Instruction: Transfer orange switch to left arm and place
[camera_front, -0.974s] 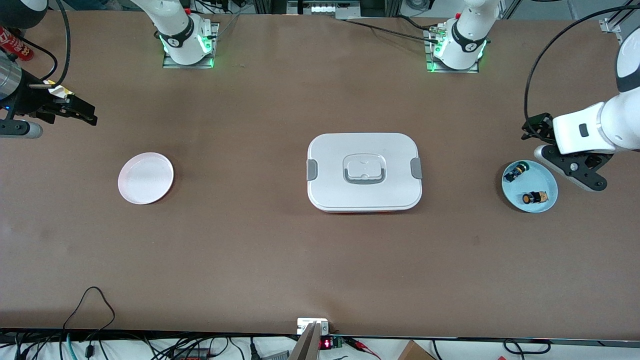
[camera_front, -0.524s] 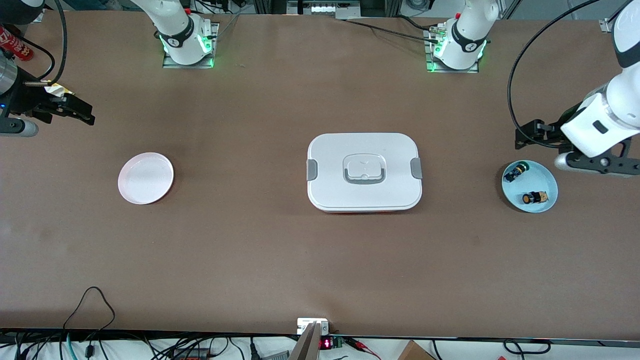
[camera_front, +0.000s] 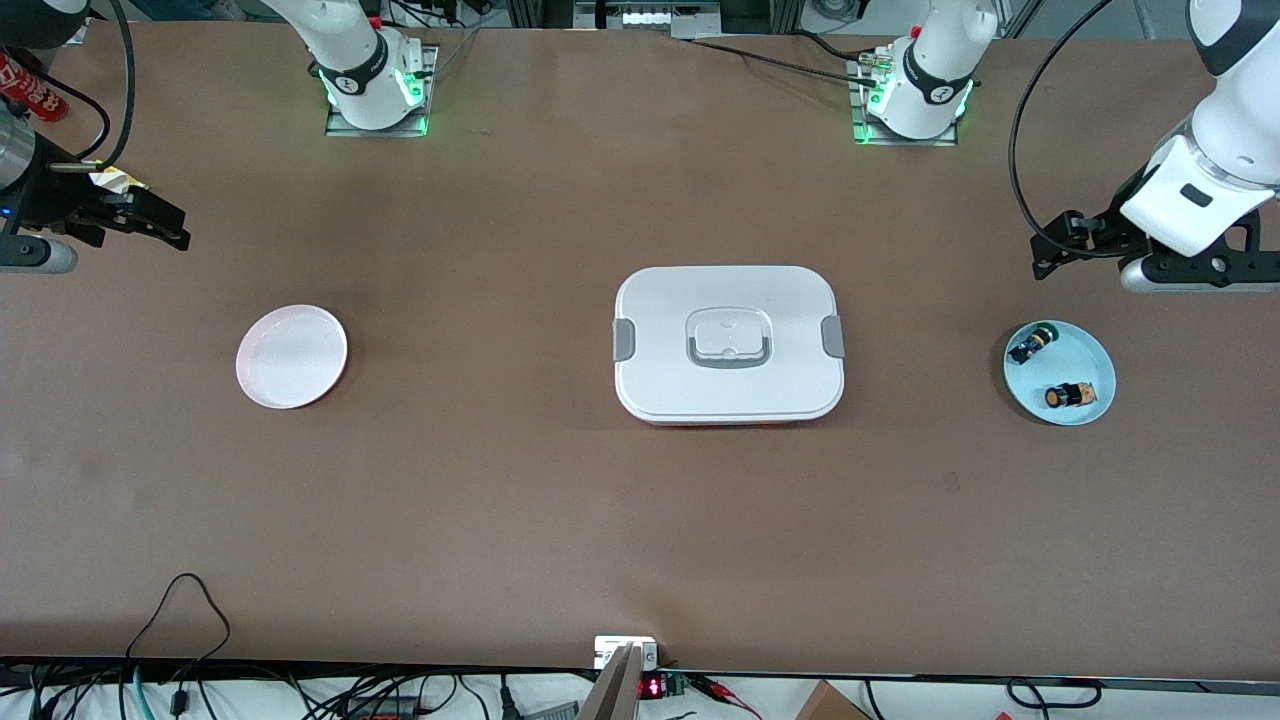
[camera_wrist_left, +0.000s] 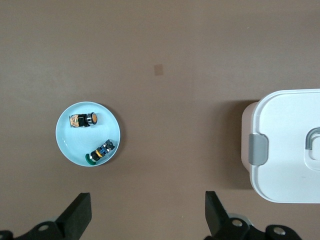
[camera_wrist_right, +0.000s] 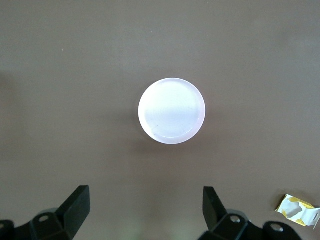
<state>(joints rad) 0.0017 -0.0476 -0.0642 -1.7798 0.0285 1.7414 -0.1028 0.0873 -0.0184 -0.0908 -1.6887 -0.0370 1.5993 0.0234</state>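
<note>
Two arms stand at the desk, each ending in one claw: the left claw and the right claw. One white box sits mid-desk, with two round plates flanking it: one blue plate toward the left arm's end, one pink plate toward the right arm's end. Two switches lie in the blue plate: one orange switch and one black switch.

The orange switch, a small black cylinder with an orange cap and tan body, lies on its side in the blue plate, at about 5 o'clock within it in the front view. The box, white with grey side clips and a recessed handle, sits closed and flat at mid-table, at 9 o'clock from the switch and well apart from it.
</note>
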